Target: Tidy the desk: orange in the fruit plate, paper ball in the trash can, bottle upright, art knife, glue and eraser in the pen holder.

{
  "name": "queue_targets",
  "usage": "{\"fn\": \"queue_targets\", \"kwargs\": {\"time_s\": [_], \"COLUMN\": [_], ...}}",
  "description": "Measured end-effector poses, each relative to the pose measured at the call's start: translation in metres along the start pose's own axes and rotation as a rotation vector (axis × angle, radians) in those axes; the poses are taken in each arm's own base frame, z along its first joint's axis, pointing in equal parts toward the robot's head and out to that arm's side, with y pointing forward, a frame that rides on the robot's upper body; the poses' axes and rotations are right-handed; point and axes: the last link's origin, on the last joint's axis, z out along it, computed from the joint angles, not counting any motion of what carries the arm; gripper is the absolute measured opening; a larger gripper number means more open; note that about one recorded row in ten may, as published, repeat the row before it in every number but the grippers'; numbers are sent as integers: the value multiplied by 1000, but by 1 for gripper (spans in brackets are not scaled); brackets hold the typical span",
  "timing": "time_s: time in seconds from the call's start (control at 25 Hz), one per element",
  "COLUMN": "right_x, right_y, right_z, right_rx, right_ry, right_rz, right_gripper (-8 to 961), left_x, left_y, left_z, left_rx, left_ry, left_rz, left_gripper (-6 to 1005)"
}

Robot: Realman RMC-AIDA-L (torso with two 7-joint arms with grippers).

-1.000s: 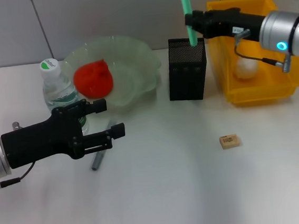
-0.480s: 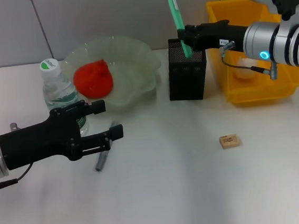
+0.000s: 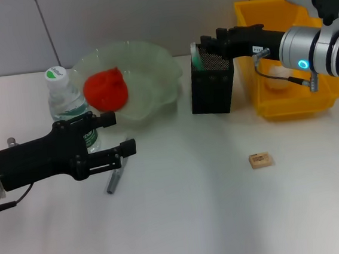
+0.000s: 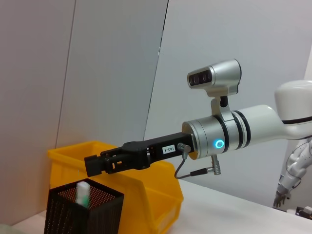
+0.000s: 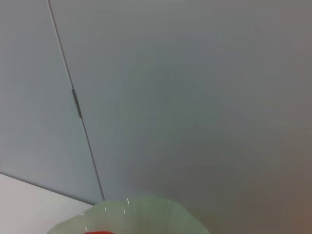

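A green glue stick (image 3: 194,55) (image 4: 83,193) stands inside the black mesh pen holder (image 3: 213,93) (image 4: 83,214). My right gripper (image 3: 208,41) (image 4: 95,164) hovers just above the holder's rim, open and apart from the glue. A grey art knife (image 3: 113,180) lies on the table just below my open left gripper (image 3: 118,134). The bottle (image 3: 65,101) stands upright behind that gripper. The orange (image 3: 106,88) rests in the pale green fruit plate (image 3: 154,65). A tan eraser (image 3: 260,160) lies on the table at right. The paper ball (image 3: 277,76) sits in the yellow trash can (image 3: 293,106).
The pen holder stands between the plate and the yellow bin (image 4: 146,187). White table stretches in front of all the objects. A grey panelled wall runs behind. The right wrist view shows mostly the wall and the plate's rim (image 5: 141,214).
The glue has dropped from the right gripper's hold down into the pen holder, and the gripper now sits above it. My left gripper has shifted slightly left, near the art knife.
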Motion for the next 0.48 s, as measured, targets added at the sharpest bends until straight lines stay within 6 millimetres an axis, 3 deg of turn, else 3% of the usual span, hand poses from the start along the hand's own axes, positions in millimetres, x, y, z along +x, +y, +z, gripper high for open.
{"fn": "queue_targets", "kwargs": {"time_s": [0.32, 0.48], "right_x": [-5, -8], "right_y": [-2, 0], "right_z": [-4, -6], "right_rx": [0, -21], "right_ry": [-25, -56], "right_rz": [12, 43], "right_gripper": [661, 698], "left_x": [1, 1], "left_y": [-1, -1], "left_z": [-2, -2], "left_rx": [4, 4], "left_ry": [8, 8], "left_rz": [-4, -4], "left_gripper": [754, 754]}}
